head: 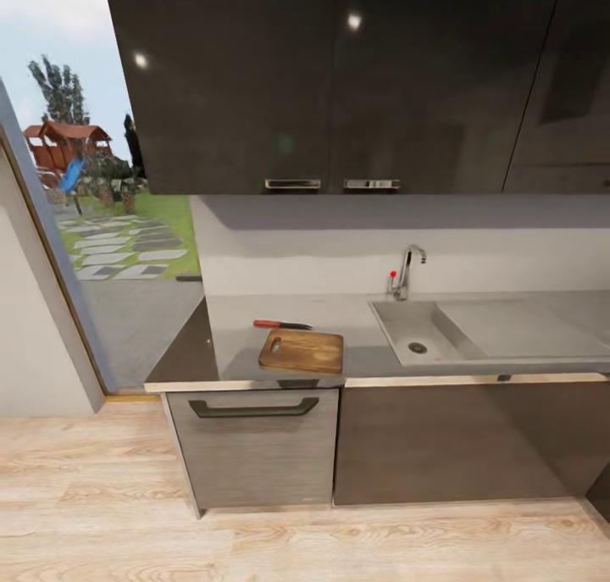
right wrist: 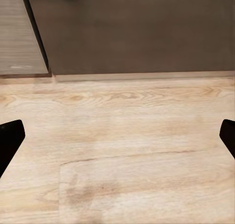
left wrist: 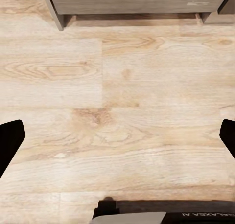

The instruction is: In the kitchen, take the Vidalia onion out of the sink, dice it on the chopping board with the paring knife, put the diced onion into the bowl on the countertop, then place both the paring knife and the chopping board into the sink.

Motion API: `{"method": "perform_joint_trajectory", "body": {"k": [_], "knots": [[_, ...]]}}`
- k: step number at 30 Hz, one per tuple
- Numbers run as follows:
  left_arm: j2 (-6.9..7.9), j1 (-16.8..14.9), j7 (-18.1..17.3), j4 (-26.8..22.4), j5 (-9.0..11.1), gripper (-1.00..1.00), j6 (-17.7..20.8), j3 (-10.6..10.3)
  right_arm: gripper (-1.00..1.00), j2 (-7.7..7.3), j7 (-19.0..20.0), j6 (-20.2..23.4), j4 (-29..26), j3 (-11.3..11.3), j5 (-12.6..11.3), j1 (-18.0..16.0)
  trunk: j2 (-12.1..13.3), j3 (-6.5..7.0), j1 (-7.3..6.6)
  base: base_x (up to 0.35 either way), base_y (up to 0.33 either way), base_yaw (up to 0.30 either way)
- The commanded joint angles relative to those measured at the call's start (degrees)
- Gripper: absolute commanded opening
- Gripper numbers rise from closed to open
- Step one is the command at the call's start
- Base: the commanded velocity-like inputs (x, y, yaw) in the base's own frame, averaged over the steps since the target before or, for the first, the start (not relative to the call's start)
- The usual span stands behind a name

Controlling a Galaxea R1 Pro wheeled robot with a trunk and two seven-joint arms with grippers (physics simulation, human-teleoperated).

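The brown chopping board [head: 302, 351] lies on the grey countertop [head: 339, 315] near its front edge. Just behind it rests the paring knife [head: 281, 324], red handle to the left. To the right is the grey sink [head: 405, 326] with its drain [head: 418, 347], drainboard [head: 521, 328] and chrome faucet [head: 405, 274]. The basin's visible part holds no onion; the onion and the bowl are out of view. My left gripper [left wrist: 117, 136] hangs open over the wooden floor, black fingertips [left wrist: 11, 141] wide apart. My right gripper [right wrist: 117, 136] is likewise open above the floor, near the cabinet base.
Dark wall cabinets [head: 339, 82] hang above the counter. Under it sit a grey drawer front with a handle [head: 252, 409] and dark cabinet doors [head: 457, 438]. A glass door [head: 93, 226] at left opens onto a garden. Light wood floor [head: 296, 540] spreads before the cabinets.
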Motion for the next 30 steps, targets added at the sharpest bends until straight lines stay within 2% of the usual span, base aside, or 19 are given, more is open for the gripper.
{"method": "perform_joint_trajectory", "body": {"k": [1, 30], "knots": [[-0.01, 0.02, 0.02, -0.05, 0.02, 1.0, -0.08, 0.02, 1.0, -0.01, -0.16, -0.15, 0.02, 0.04, 0.04, -0.03, 0.36, 0.11, -0.21, 0.0, 0.0, 0.0], [-0.1, -0.01, 0.02, 0.01, 0.02, 1.0, -0.08, 0.02, 1.0, -0.02, -0.08, -0.15, 0.02, 0.13, 0.06, -0.03, 11.99, 5.32, -6.58, 0.0, 0.0, 0.0]]}}
